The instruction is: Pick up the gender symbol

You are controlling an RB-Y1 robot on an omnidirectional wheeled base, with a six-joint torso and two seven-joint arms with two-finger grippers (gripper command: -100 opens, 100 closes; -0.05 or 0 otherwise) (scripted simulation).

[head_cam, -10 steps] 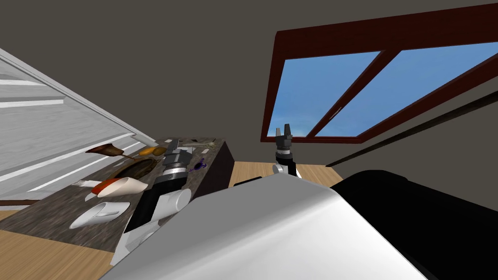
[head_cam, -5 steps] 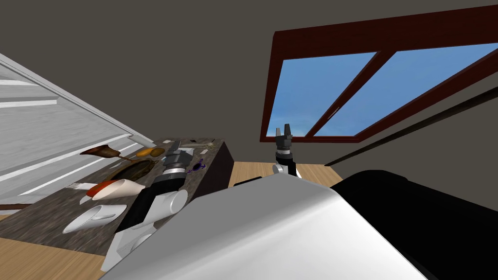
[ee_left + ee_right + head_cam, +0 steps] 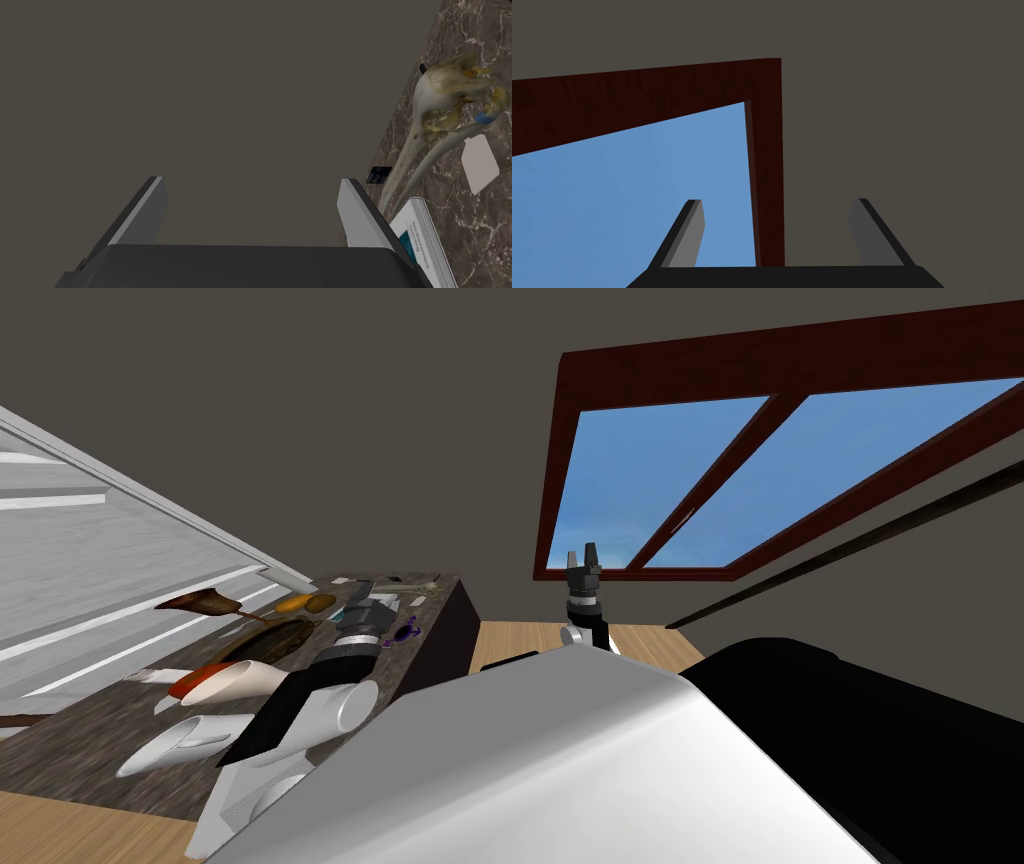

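left tool (image 3: 252, 182): open, both fingers spread wide with nothing gripped, plain grey wall between them. it is held low over the dark marbled bench (image 3: 70, 738), near the bench's far end. gender symbol (image 3: 405, 631): small, purple, lying flat on the bench top close to the bench's right-hand edge. relative to the left tool it sits just beside the dark tool body, on the robot's right of it, and nearer to the robot than the fingertips; it is outside the finger gap and i cannot tell any contact with the tool. just past the right-hand finger of the left tool lie a book (image 3: 420, 240) with a white and blue cover, a long-beaked bird skull (image 3: 450, 107), a small white card (image 3: 480, 162) and a small black piece (image 3: 378, 175) at the bench edge by the wall. on the robot's left of the arm, along the bench: a dark oval dish (image 3: 265, 640), a cream and red piece (image 3: 235, 678), a white scoop-shaped piece (image 3: 185, 743) and an orange piece (image 3: 305, 603). right tool (image 3: 584, 558): raised clear of the bench, off to its right, fingers apart, holding nothing.
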